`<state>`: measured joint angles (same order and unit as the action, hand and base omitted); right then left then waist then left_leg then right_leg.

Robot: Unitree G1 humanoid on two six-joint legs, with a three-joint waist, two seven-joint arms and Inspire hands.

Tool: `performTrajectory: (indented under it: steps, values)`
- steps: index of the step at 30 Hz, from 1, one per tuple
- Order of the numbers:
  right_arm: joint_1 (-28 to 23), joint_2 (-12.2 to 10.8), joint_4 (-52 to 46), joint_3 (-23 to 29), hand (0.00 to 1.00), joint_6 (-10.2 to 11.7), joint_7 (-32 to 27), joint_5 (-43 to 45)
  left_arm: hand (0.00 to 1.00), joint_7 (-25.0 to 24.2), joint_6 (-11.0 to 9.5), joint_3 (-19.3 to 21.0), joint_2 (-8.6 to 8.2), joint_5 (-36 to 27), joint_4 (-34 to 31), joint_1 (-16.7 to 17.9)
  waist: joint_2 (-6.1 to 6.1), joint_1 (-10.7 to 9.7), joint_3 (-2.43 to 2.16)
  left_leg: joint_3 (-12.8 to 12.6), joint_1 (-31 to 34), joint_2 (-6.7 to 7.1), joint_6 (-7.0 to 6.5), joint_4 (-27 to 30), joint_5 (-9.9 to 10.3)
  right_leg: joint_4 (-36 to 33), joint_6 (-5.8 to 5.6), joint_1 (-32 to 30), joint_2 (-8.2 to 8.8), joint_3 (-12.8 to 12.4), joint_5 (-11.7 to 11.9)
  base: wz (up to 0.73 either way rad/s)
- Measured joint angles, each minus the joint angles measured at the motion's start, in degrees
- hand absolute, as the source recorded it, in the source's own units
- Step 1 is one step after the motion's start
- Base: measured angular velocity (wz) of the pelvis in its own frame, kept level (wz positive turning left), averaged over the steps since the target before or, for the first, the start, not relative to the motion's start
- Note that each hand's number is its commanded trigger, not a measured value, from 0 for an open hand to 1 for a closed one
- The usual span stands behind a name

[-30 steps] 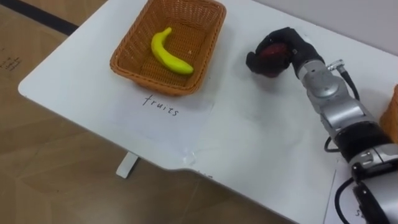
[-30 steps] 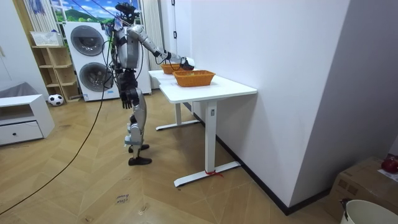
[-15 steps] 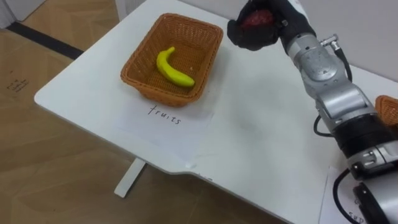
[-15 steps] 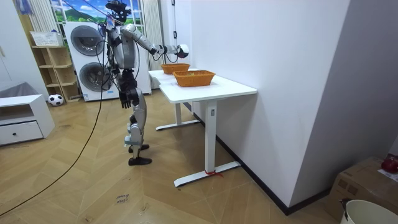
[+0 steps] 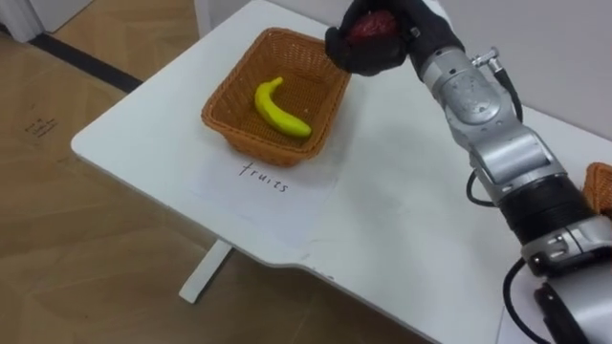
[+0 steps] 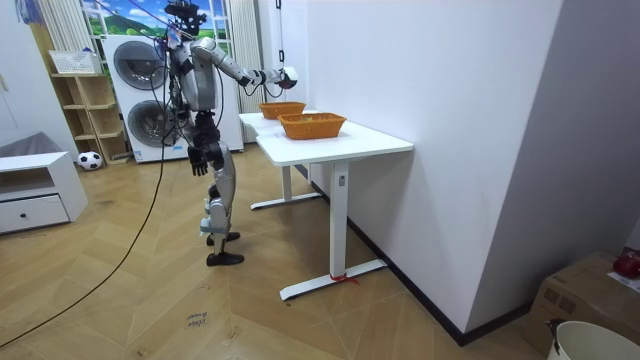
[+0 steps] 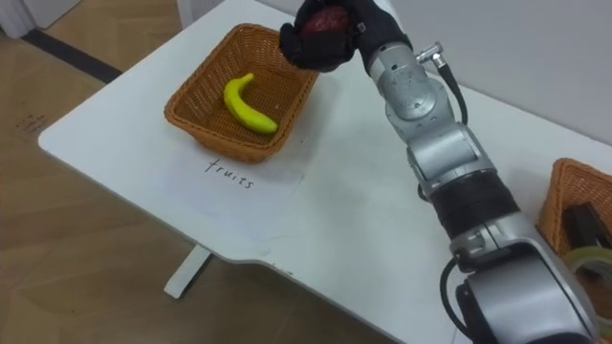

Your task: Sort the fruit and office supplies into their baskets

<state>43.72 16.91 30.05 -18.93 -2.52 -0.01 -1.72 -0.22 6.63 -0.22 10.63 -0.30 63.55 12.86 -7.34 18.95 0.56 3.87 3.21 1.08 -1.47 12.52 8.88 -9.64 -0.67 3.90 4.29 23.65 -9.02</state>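
Observation:
My right hand (image 5: 406,43) is shut on a dark red round fruit (image 5: 368,26) and holds it in the air above the far right corner of the wicker fruit basket (image 5: 222,122). A yellow banana (image 5: 281,109) lies inside that basket. The same hand (image 7: 356,38) and fruit (image 7: 325,21) appear in the right eye view, over the basket's rim (image 7: 182,119). In the room view I stand at the table's long side with the right arm stretched out over it, and my left hand (image 6: 198,158) hangs by my side.
A paper sheet with a handwritten label (image 5: 263,177) lies on the white table (image 5: 382,220) in front of the fruit basket. A second wicker basket (image 7: 559,196) at the far right holds dark items and a tape roll (image 7: 585,263). The table edge runs along the left.
The right hand has lifted the red fruit off the table and carried it left, to above the fruit basket's corner. The eye view has also shifted.

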Motion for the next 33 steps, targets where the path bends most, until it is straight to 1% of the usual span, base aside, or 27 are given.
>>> performTrajectory:
  steps: [2, 4, 6, 8, 10, 13, 15, 16, 18, 19, 24, 29, 33]
  values:
    - [0.0, -0.01, 0.08, -0.01, 1.0, -0.09, -0.01, -0.05, 0.0, -0.35, 0.13, -0.01, 0.0, -0.02, -0.34, 0.27, -0.01, 0.39, 0.08, 0.2, 0.02, 0.07, 0.0, 0.04, 0.0, 0.01, -0.01, 0.04, 0.01, 0.18, 0.0, 0.03]
    - [0.0, -0.05, 0.34, -0.14, 1.0, -0.09, -0.1, -0.27, 0.0, -0.34, 0.4, 0.0, 0.0, -0.07, -0.69, 0.44, 0.0, 0.71, 0.21, 1.04, 0.08, 0.57, 0.0, 0.05, -0.01, -0.01, -0.07, 0.18, 0.05, 0.49, -0.04, 0.09]
    - [0.0, -0.07, 0.55, -0.17, 1.0, -0.14, -0.1, -0.19, 0.0, -0.32, 0.5, -0.01, 0.0, -0.06, -0.7, 0.45, -0.06, 1.55, 0.33, 1.07, 0.08, 0.51, -0.01, -0.04, -0.01, 0.0, -0.12, 0.13, 0.13, 0.68, -0.08, 0.02]
    - [0.0, -0.17, 1.11, -0.31, 1.0, -0.15, -0.1, -0.21, 0.0, -0.31, 0.61, -0.01, -0.01, 0.01, -0.68, 0.5, -0.1, 2.18, 0.49, 1.14, 0.12, 0.54, -0.01, -0.07, -0.01, -0.01, -0.16, 0.14, 0.25, 0.87, -0.1, 0.02]
    - [0.0, -0.22, 2.36, -1.35, 1.0, -0.17, -0.05, -0.16, 0.0, -0.33, 0.78, -0.02, 0.0, 0.02, -0.67, 0.66, -0.3, 2.86, 0.76, 1.36, 0.34, 0.59, -0.02, -0.05, -0.02, -0.03, -0.3, 0.12, 0.51, 1.76, -0.19, 0.07]
    - [0.0, -0.49, 3.39, -2.46, 1.0, -1.4, 0.32, 0.4, 0.0, -0.43, 1.01, 0.0, 0.07, 0.02, -0.62, 0.69, -0.58, 3.6, 0.89, 1.57, 0.79, 0.78, -0.07, 0.1, 0.01, -0.07, -0.4, -0.11, 0.72, 2.11, -0.24, 0.06]
    - [0.01, -0.91, 3.42, -2.47, 1.0, -1.42, 0.56, 0.28, 0.0, -0.45, 1.03, 0.06, 0.21, 0.02, -0.68, 0.68, -0.92, 3.64, 0.97, 1.9, 1.15, 0.86, -0.1, 0.15, 0.01, -0.07, -0.41, -0.22, 0.78, 2.74, -0.25, 0.13]
    - [0.01, -1.03, 3.42, -2.49, 1.0, -1.42, 0.78, 0.21, 0.0, -0.45, 1.03, 0.07, 0.31, 0.02, -0.71, 0.67, -1.12, 3.66, 0.97, 2.25, 1.21, 0.89, -0.1, 0.16, 0.01, -0.08, -0.41, -0.19, 0.78, 3.21, -0.25, 0.14]
    - [0.01, -1.04, 3.42, -2.49, 1.0, -1.42, 0.88, 0.14, 0.0, -0.44, 1.01, 0.06, 0.3, 0.0, -0.8, 0.67, -1.27, 3.71, 0.92, 2.62, 1.14, 0.91, -0.11, 0.26, 0.01, -0.07, -0.41, -0.08, 0.75, 3.32, -0.25, 0.1]
    - [0.01, -1.14, 3.42, -2.49, 1.0, -1.42, 0.86, -0.02, 0.0, -0.42, 0.98, 0.05, 0.29, -0.05, -0.82, 0.67, -1.28, 4.12, 0.91, 2.63, 1.03, 0.9, -0.11, 0.23, 0.0, -0.08, -0.41, 0.0, 0.73, 3.25, -0.25, 0.05]
    - [0.01, -2.34, 3.55, -2.49, 1.0, -1.44, 0.81, -0.44, 0.0, -0.47, 0.97, 0.19, 0.32, -0.02, -0.95, 0.68, -1.26, 4.83, 0.92, 2.41, 0.93, 0.88, -0.11, 0.24, 0.0, -0.08, -0.55, 0.11, 0.75, 3.3, -0.34, 0.0]
    - [0.01, -2.56, 3.62, -2.5, 1.0, -1.45, 0.77, -0.46, 0.0, -0.56, 0.99, 2.12, 0.35, 0.61, -1.68, 0.73, -1.39, 5.3, 1.07, 2.46, 1.08, 0.9, -0.1, 0.08, 0.0, -0.08, -0.68, 0.17, 0.74, 3.24, -0.42, 0.01]
    - [0.01, -2.53, 4.35, -3.38, 1.0, -2.1, 0.07, -0.45, 0.0, -0.55, 1.34, 2.31, 0.61, 1.09, -1.73, 0.8, -1.65, 5.59, 1.08, 2.47, 1.19, 0.86, -0.09, -0.25, 0.01, -0.08, -0.75, 0.17, 0.69, 3.18, -0.46, 0.0]
